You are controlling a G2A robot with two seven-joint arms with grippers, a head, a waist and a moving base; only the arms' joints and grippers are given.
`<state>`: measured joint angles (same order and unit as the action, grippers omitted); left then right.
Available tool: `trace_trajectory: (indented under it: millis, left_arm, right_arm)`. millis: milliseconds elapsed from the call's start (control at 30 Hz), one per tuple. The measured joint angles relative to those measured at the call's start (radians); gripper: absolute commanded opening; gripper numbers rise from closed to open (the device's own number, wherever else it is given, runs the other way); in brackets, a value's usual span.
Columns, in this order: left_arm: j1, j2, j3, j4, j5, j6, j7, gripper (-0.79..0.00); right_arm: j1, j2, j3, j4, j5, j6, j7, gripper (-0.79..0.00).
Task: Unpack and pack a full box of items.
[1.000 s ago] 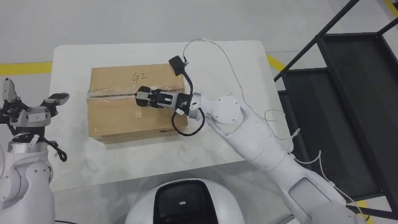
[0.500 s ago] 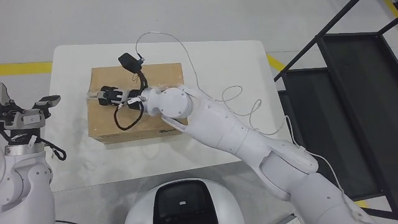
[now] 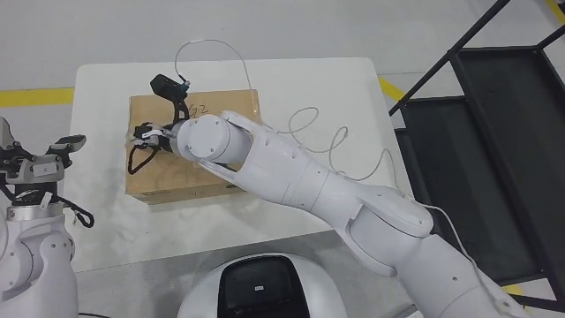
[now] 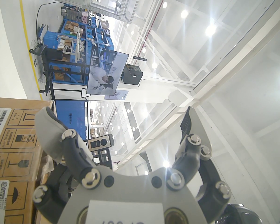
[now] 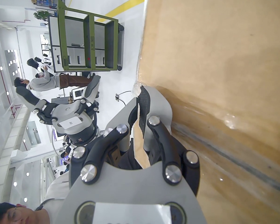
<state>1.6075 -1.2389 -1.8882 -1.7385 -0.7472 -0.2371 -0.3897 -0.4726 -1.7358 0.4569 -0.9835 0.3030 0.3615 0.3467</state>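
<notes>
Closed cardboard box [image 3: 166, 173] flat on the white table [image 3: 309, 97], left of centre, long axis running left to right, taped seam along that axis on top. Right gripper [image 3: 141, 134] low over the seam at the box's left end, pointing left, fingers drawn nearly together with just a sliver between, tips at the crumpled tape on that edge; cannot tell whether any tape is pinched. Left gripper [image 3: 40, 139] off the table's left side about midway along it, well apart from the box, fingers spread wide, holding nothing.
</notes>
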Motion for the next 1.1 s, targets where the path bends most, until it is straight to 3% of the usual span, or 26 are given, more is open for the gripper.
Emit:
trace_trajectory:
  millis: [333, 1100]
  left_arm:
    - [0.000, 0.000, 0.000, 0.000, 0.000, 0.000, 0.000, 0.000]
    - [0.000, 0.000, 0.000, 0.000, 0.000, 0.000, 0.000, 0.000]
  right_arm:
    - [-0.015, 0.009, 0.054, 0.009, -0.060, 0.067, 0.035, -0.785]
    - [-0.229, 0.191, 0.325, -0.354, -0.374, 0.289, 0.288, -0.785]
